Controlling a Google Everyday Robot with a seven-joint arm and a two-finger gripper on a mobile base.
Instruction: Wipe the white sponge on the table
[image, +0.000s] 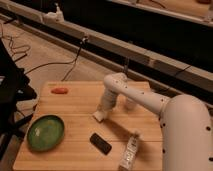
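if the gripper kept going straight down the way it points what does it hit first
The gripper points down at the table, shut on the white sponge. The sponge looks pressed on the wood already, so it would probably meet the table straight away.

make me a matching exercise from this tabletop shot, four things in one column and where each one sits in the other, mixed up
Things:
1. green bowl
2. orange item
3. black slab
4. gripper

Places:
A. far left part of the table
B. mid-table, down on the white sponge
C. near left corner
D. near edge, right of the bowl

Pairs: 1-C, 2-A, 3-D, 4-B
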